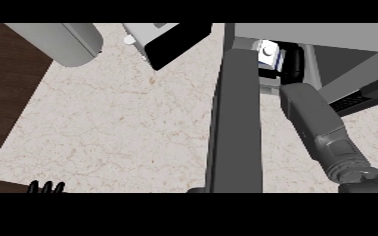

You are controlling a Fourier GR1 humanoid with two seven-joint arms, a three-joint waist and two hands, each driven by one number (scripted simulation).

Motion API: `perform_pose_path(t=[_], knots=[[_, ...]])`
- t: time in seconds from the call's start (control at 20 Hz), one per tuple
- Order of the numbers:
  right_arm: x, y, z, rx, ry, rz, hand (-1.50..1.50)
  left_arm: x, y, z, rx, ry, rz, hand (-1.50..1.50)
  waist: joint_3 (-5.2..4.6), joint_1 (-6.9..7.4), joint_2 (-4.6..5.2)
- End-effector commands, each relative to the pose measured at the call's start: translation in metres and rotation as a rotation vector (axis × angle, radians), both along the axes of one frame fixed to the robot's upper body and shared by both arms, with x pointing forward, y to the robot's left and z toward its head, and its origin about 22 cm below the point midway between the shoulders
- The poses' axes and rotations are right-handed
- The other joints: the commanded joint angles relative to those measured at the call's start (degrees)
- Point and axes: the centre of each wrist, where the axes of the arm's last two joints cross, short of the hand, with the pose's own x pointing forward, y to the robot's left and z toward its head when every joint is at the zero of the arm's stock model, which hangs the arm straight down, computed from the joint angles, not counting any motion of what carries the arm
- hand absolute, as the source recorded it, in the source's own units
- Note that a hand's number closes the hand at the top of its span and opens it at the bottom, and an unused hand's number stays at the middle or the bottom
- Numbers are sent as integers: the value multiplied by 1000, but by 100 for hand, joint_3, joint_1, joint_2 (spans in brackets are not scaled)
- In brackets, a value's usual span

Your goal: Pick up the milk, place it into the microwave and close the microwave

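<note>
Holding one white milk carton [266, 54] at the grey box microwave's [325, 34] mouth.
Fingers of my right hand [292, 64] curl round it, dark door [236, 130] edge beside; beige desk [111, 120] open leftward.

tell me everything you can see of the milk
The milk is a small white carton with a blue patch on its side, seen from above and slightly tilted. It is at the mouth of the microwave, just right of the open door. The black right hand curls round its right and lower sides, hiding part of it. Whether its base rests on anything cannot be told.
</note>
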Motion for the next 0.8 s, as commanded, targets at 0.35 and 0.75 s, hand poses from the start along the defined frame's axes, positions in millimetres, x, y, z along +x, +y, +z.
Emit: perform_pose_path(t=[0.35, 0.75], knots=[[6, -2, 11, -124, -88, -212, 150, 8, -2, -5, 2, 9, -37, -150, -1, 103, 82], [-36, -67, -38, -351, 187, -576, -150, 14, 0, -3, 22, -13, -41, -150, -74, 257, 226]])
